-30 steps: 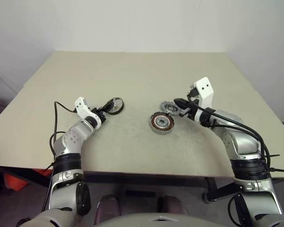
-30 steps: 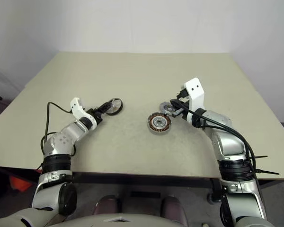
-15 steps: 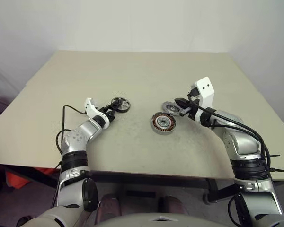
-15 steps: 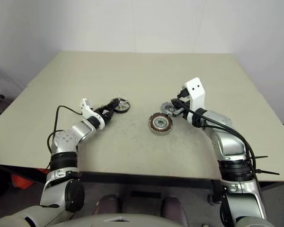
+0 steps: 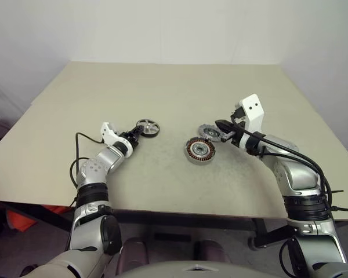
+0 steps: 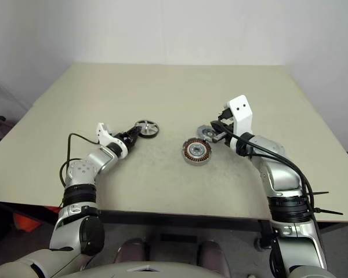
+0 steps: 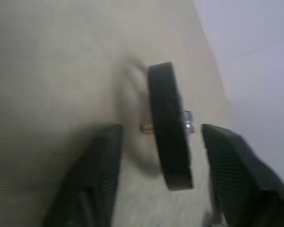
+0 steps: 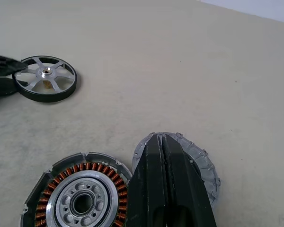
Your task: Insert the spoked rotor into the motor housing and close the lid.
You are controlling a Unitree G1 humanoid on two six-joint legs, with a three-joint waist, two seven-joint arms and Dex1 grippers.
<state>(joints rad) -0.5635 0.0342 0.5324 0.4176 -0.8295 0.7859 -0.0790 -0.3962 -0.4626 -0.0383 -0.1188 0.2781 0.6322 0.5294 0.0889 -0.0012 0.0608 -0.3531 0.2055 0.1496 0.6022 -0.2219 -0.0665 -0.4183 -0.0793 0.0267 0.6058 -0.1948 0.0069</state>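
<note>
Head-camera views show the beige rectangular table [image 5: 162, 92] with three parts near its middle. The spoked rotor [image 5: 147, 127], a small silver disc with a dark rim, lies flat at the tip of the left gripper [image 5: 137, 132], whose black fingers straddle its near edge. The motor housing [image 5: 199, 150], a short round grey cylinder with a ring of copper windings, lies right of centre. Just beyond it, the lid [image 5: 207, 131], a grey round cap with a ribbed rim, lies by the right gripper [image 5: 220, 125], whose fingers are pressed together over the lid's edge. No writing can be read on any part. Bare tabletop lies all around the parts, and they are well apart from every table edge.

Left wrist view shows the rotor edge-on between the two dark fingers [image 7: 97, 175], with a gap on each side; the fingers stand parted and do not clamp it.

Right wrist view shows the closed fingers [image 8: 165, 189] in front of the lid [image 8: 199, 163], the housing [image 8: 80, 198] just beside it, and the rotor [image 8: 46, 78] well apart, with the other gripper's black fingertip at its rim.
</note>
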